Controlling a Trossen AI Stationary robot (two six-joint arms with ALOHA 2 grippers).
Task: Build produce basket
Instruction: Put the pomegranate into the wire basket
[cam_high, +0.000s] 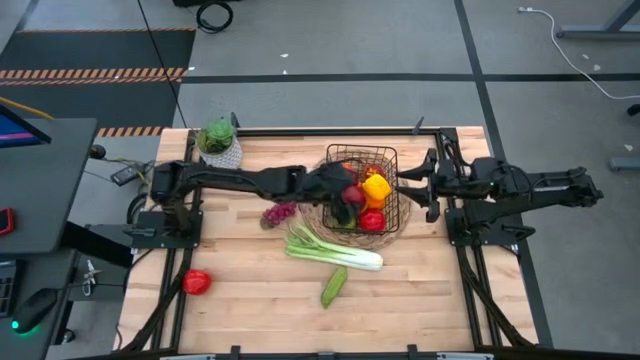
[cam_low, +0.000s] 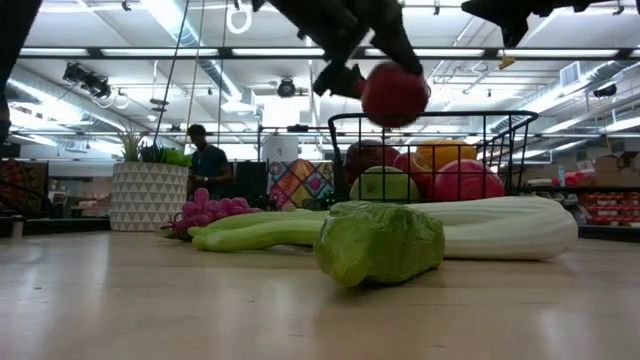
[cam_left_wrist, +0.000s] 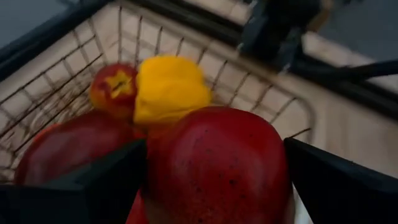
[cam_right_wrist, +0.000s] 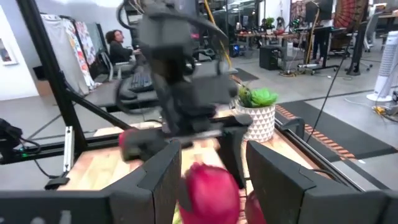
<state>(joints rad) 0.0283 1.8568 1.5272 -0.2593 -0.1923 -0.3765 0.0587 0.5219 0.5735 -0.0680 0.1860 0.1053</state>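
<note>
Spanning the lower middle of the high view, the pale wooden bench (cam_high: 250, 310) carries everything, with a black metal frame along its edges. Left arm reaches from the left edge toward the far middle; right arm sits folded at the right edge.

Black wire-grid basket (cam_high: 362, 190) stands at the far middle of the bench, on a round woven straw mat (cam_high: 322, 222) whose rim shows beside it. Inside: a yellow pepper (cam_high: 376, 187), a red round fruit (cam_high: 372, 221), and other red produce partly hidden by the left arm.

Left gripper (cam_high: 352, 196) hangs above the basket, jaws set wide and clamped on a dark red apple (cam_left_wrist: 217, 168); the left wrist view shows the apple filling the gap between both fingers (cam_left_wrist: 102, 183), with the basket's contents below. In the low view the apple (cam_low: 394, 94) is above the basket rim, clear of the other fruit.

Right gripper (cam_high: 412, 176) waits just beside the basket's right side, jaws parted, grasping nothing.

Long pale-green leek (cam_high: 330, 250) lies just near-side of the basket, angled toward the right edge. Leafy green plant in a white patterned pot (cam_high: 219, 142) stands at the far-left corner. Green cucumber piece (cam_high: 333, 286) lies near the bench's middle, nearer the near edge. Purple grape bunch (cam_high: 278, 213) rests left of the basket. Red pepper (cam_high: 196, 282) sits alone by the near-left corner.
</note>
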